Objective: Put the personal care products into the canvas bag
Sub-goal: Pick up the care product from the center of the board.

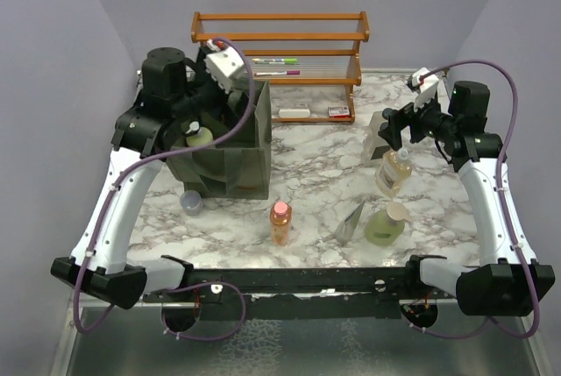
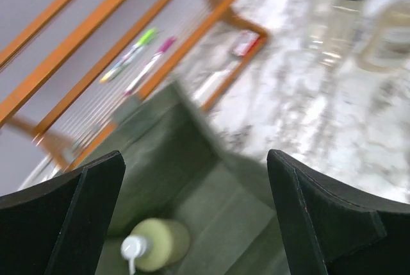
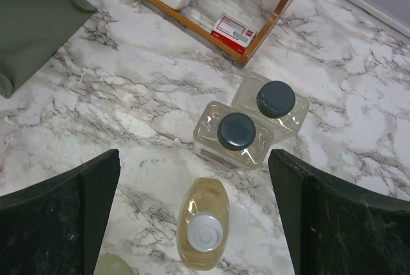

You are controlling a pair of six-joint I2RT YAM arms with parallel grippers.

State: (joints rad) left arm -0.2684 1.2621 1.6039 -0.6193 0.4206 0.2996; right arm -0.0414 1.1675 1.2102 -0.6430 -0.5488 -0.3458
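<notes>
Left end effector (image 2: 195, 182) hangs over the canvas bag (image 2: 168, 150), fingers apart and empty. Likely a finished drop, since the pale green pump bottle (image 2: 157, 243) stands inside, long axis vertical, pump up. Bag sits at 10 o'clock on the tabletop (image 1: 316, 161). Right end effector (image 3: 194, 159), also spread wide, hovers over the amber pump bottle (image 3: 204, 224) at 3 o'clock — upright, cap toward the camera, probably the next pick. A clear black-capped bottle (image 3: 237, 133) stands just beside, at its 12.
</notes>
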